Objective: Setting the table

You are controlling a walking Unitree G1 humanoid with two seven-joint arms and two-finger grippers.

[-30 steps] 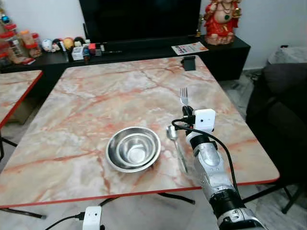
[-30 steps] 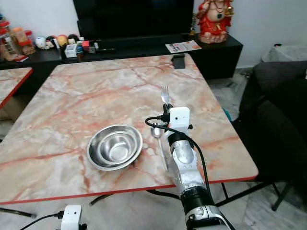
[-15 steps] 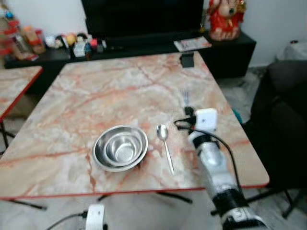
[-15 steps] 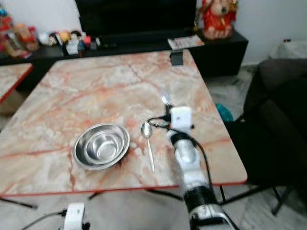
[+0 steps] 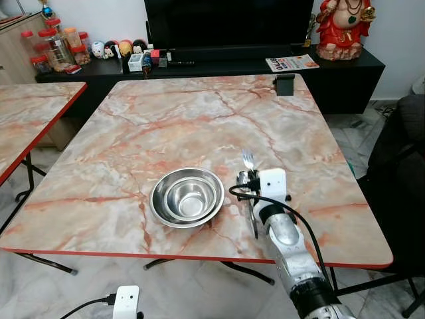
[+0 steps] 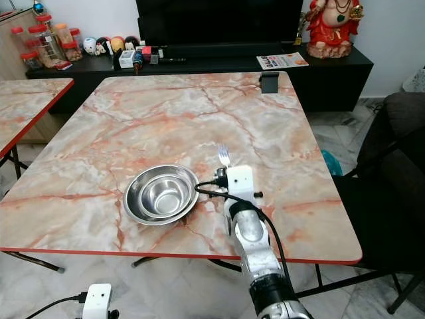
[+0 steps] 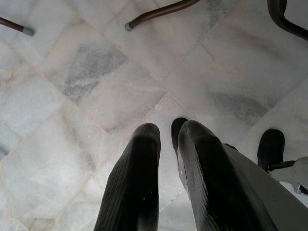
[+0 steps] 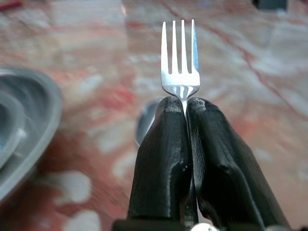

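Now the right claw (image 8: 185, 103) is clamped tight on a fork (image 8: 180, 57), its two black fingers (image 8: 161, 159) pinching the neck just under the tines, which stick out beyond the fingertips. It hovers over the marble tabletop (image 5: 133, 133) just beside the steel bowl (image 5: 187, 197), on the side toward the robot's right. A spoon (image 8: 147, 120) lies on the tabletop under the claw, between bowl and fork, largely hidden by the arm in the head views.

The fork looks light, thin and stiff, so it should not bend; polished metal, though, is slippery, and I judge it could pivot or slide in so narrow a pinch. Holding it near the neck keeps the tines steady but leaves the handle hidden behind the fingers, so its angle cannot be read. A grip mid-handle would likely balance better for laying it flat beside the bowl.

The left claw (image 7: 166, 144) hangs idle below the bowl's level, over the tiled floor (image 7: 72, 72), its fingers nearly together with a slim gap and nothing between them.
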